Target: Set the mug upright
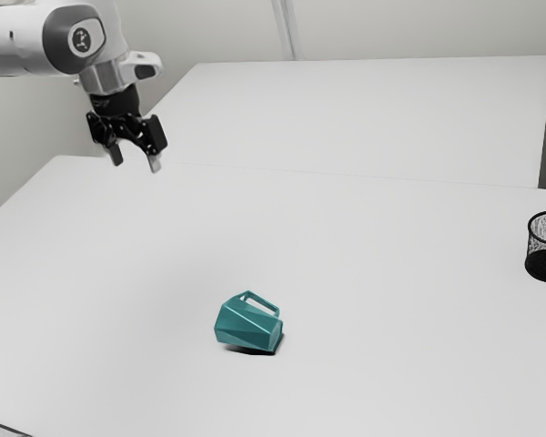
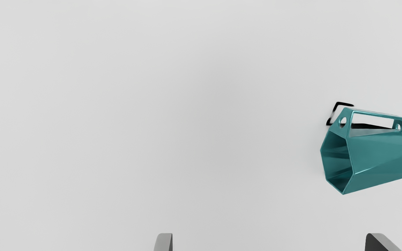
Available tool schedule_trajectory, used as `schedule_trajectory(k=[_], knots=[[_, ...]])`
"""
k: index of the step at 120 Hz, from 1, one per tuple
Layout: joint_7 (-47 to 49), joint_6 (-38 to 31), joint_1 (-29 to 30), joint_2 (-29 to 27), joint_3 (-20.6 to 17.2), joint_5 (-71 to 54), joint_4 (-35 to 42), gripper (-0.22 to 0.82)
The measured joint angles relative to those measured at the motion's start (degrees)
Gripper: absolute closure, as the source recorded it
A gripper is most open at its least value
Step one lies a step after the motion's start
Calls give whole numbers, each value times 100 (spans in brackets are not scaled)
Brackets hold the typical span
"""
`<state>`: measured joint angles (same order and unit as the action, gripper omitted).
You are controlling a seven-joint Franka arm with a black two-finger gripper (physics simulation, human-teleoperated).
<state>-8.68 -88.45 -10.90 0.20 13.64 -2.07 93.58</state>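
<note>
The white tabletop (image 1: 391,382) spreads beneath the black pincer (image 1: 136,165), running out past the exterior view's lower edge. The white arm (image 1: 36,41) above the pincer is cut off at the exterior view's left. Well apart from the pincer, toward the exterior view's right, a black mesh bin (image 1: 545,264) is cut by the border. Lower than the pincer and nearer the exterior camera, the teal faceted mug (image 1: 246,323) lies on its side on the table. Its base end meets the wrist view's border, and its deeper inside is shadowed. I see the pincer high above the table, near a far corner, its fingers (image 2: 163,242) spread wide. There's open air between pincer and mug, with white surface around the mug. The mug's handle (image 2: 379,115) stands out from its upper side.
</note>
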Motion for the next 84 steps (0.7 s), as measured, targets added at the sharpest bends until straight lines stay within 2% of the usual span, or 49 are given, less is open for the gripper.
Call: schedule_trajectory(k=[16,29,47,60,71,84], knots=[[-106,-394,-100,-172,54,-1,221,0],[-166,-1215,-78,-886,168,18,1506,0],[-195,-2597,55,-1199,591,779,2819,0],[-217,-3507,57,-1645,694,1387,3727,0],[-407,-4033,55,-2004,707,2018,4345,1],[-1122,-4447,57,-2220,813,3089,4962,0]])
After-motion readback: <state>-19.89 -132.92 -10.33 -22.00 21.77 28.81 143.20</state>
